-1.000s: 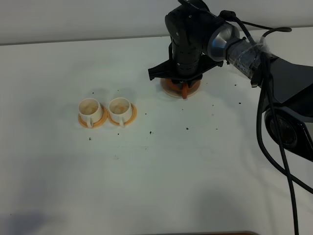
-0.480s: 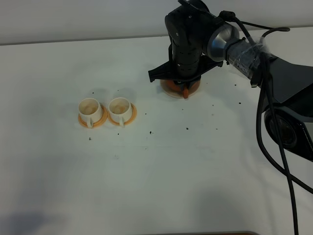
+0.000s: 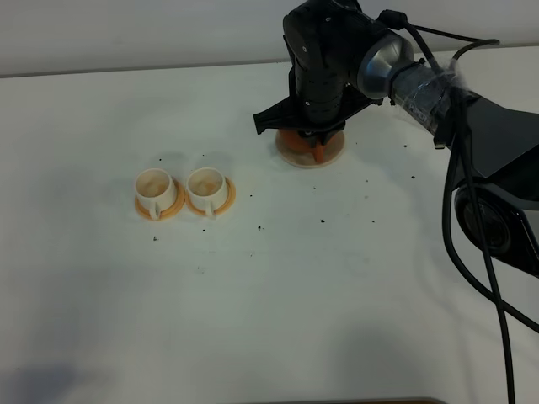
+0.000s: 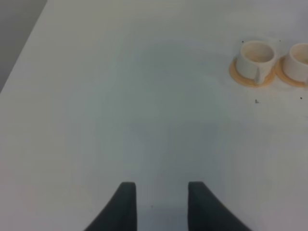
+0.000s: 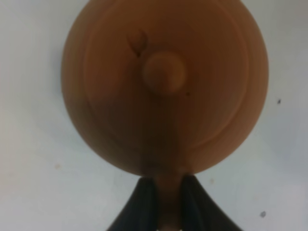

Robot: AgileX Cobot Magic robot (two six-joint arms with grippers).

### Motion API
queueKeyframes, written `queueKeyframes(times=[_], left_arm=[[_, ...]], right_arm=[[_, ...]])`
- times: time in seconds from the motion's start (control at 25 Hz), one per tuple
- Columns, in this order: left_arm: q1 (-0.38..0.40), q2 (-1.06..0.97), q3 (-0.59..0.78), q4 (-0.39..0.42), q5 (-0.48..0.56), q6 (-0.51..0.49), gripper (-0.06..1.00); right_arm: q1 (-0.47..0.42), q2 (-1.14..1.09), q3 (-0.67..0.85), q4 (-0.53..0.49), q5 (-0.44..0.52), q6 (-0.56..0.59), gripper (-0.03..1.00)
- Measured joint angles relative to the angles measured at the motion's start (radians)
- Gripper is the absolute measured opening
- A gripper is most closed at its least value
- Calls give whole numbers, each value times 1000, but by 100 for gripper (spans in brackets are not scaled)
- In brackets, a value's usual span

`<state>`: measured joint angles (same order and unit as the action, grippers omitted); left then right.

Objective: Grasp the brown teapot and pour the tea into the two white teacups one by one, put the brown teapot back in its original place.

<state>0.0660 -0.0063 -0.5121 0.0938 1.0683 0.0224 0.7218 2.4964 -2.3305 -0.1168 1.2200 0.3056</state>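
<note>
Item: brown teapot [image 5: 163, 86], round clay body with the lid knob [image 5: 163, 72] at its centre, placed at the far right-of-middle of the white counter [image 3: 278, 278], over a pale round coaster [image 3: 290, 152]. The right arm hides most of it in the high view, so contact between pot and coaster cannot be told. Right hand [image 5: 167, 187]: poised directly above the pot, its two dark fingers [image 5: 144, 202] closed tight on either side of the stubby handle [image 5: 166, 211], no gap showing. Left hand [image 4: 161, 187]: fingers parted with bare counter between them, gripping nothing, out of the high view. Two white teacups: left cup [image 3: 156, 188] and right cup [image 3: 207, 186], upright, side by side and nearly touching, each on its own orange saucer [image 3: 175, 209], small handles turned toward the near edge; they stand well apart from the teapot, toward the left of the counter. The left wrist view shows one cup whole and the second cut by the picture's edge. Sundry: dark specks [image 3: 323, 221] scattered over the counter between cups and pot.
</note>
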Motion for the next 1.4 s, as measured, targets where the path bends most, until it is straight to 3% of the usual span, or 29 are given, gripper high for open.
queueKeyframes(times=[0.28, 0.56, 1.12, 1.4], left_arm=[[0, 0, 0, 0, 0, 0, 26], [0, 0, 0, 0, 0, 0, 26], [0, 0, 0, -1, 0, 0, 26], [0, 0, 0, -1, 0, 0, 26]], right_arm=[[0, -1, -9, -1, 4, -31, 9], [20, -51, -9, -8, 9, -182, 9], [214, -108, -14, -60, -4, -470, 9], [309, -106, -14, -101, -38, -546, 9]])
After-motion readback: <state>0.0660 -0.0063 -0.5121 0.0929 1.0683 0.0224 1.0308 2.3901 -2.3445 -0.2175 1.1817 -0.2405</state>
